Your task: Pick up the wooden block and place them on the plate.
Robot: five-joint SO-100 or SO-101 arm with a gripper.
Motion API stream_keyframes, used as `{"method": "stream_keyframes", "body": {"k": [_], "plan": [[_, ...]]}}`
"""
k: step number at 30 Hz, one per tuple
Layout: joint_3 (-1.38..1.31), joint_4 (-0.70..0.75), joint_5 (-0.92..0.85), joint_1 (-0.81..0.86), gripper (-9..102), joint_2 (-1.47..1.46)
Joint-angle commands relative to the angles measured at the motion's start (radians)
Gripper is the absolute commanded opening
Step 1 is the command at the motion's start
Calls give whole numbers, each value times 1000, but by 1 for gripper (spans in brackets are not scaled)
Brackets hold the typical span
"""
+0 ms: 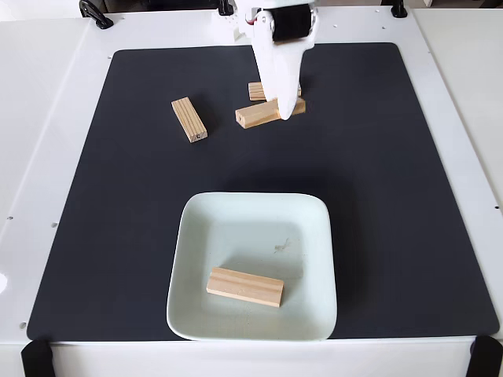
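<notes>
End effector holding wooden block in the air beyond plate.

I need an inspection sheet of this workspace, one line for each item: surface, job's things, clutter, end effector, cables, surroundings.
Surface: black mat on a white table, flat.
Job's things: pale plate near the front edge of the mat; one wooden block lies flat in it. Two blocks are on the mat and a third is held above it: one alone on the left, one behind the held block, partly hidden.
Clutter: nothing seen.
End effector: the white end effector is shut on the middle block, holding it above the mat.
Cables: nothing seen.
Surroundings: black clamps at the table's back edge and black pieces at its front corners.
</notes>
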Motion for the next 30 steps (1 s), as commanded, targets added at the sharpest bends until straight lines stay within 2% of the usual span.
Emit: {"method": "stream_keyframes", "body": {"k": [1,20,28,30], "plan": [[-201,-9,69,5,-1,-94],[-1164,-9,295,57,-1,-741],[-1367,-14,350,104,0,-911],[-1368,-58,350,120,0,-933]]}}
